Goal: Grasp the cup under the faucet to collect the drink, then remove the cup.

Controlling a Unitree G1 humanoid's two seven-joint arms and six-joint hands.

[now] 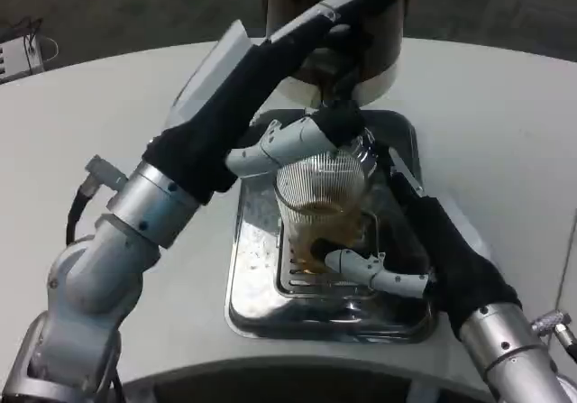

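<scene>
A clear ribbed cup (317, 187) is held above the grate of a steel drip tray (245, 286), right under the faucet (341, 86) of a dark drink dispenser (383, 24). Amber drink sits in its lower part. My right hand (397, 241) reaches in from the lower right and holds the cup, with white fingers (365, 270) wrapped round its base. My left hand (302, 140) comes from the left, above the cup's rim, and its dark fingertips are spread near the faucet. The left forearm hides part of the dispenser and the faucet.
The tray lies in the middle of a round white table (108, 105), with the dispenser's white base (379, 80) at its far end. Bare tabletop spreads to the left and right. A small device with cables (20, 53) sits at the far left edge.
</scene>
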